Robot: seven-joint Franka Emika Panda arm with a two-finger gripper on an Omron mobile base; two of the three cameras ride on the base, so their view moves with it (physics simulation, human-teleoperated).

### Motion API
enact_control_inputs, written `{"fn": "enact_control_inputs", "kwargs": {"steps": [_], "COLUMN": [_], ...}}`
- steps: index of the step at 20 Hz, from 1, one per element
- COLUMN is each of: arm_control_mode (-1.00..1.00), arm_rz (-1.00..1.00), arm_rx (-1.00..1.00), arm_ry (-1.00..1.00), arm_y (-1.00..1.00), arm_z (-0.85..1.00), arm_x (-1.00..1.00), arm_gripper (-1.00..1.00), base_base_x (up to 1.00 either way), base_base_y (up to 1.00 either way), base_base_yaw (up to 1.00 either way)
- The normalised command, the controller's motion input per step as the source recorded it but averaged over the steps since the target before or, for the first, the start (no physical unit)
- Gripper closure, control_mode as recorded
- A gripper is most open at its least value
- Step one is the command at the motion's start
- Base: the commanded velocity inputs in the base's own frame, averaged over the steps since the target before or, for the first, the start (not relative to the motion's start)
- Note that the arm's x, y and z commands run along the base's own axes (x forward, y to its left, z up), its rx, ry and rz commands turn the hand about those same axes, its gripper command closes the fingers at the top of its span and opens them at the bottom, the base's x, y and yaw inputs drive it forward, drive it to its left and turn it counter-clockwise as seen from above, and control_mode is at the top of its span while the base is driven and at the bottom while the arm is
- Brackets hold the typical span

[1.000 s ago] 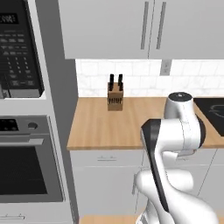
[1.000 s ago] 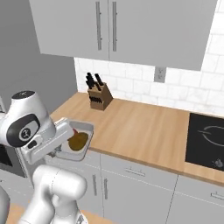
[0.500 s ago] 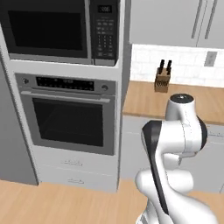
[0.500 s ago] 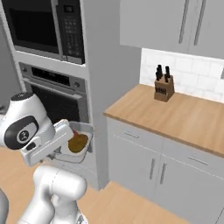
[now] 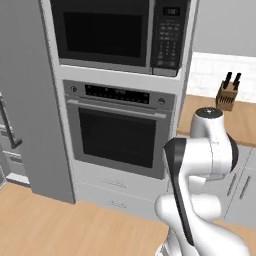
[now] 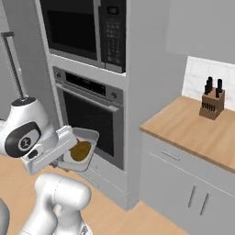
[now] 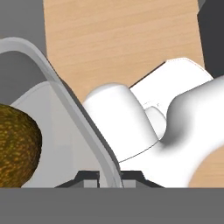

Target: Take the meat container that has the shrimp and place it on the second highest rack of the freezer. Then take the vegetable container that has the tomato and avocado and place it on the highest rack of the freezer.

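End effector [image 7: 109,177] is clamped on the rim of the vegetable container [image 6: 81,149], held out in front of the arm just ahead of the oven [image 6: 92,117]; avocado [image 6: 80,150] is sitting inside, tomato I can't make out. Step in hand looks like the carry to the freezer [image 5: 25,100], the grey body at far left with the dark bar handle [image 5: 9,125]. Keep the container level while the base turns, since it's a one-sided rim grip and the fruit can roll; line up square with the freezer before reaching for the highest rack. Versus a second ago: base has swung left, so counter and knife block [image 5: 227,92] slid right, oven/microwave column now fills centre. Grip unchanged.
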Motion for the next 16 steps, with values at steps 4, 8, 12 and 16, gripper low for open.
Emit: {"fn": "enact_control_inputs", "kwargs": {"steps": [4, 8, 12, 16], "arm_control_mode": [1.0, 1.0, 1.0, 1.0], "arm_rz": [0.0, 0.0, 0.0, 0.0], "arm_rx": [0.0, 0.0, 0.0, 0.0], "arm_ry": [0.0, 0.0, 0.0, 0.0], "arm_y": [0.0, 0.0, 0.0, 0.0], "arm_z": [0.0, 0.0, 0.0, 0.0], "arm_x": [0.0, 0.0, 0.0, 0.0], "arm_gripper": [1.0, 1.0, 1.0, 1.0], "base_base_x": [0.9, 1.0, 1.0, 0.92], "base_base_y": [1.0, 1.0, 1.0, 1.0], "base_base_yaw": [0.03, 0.11, 0.26, 0.04]}}
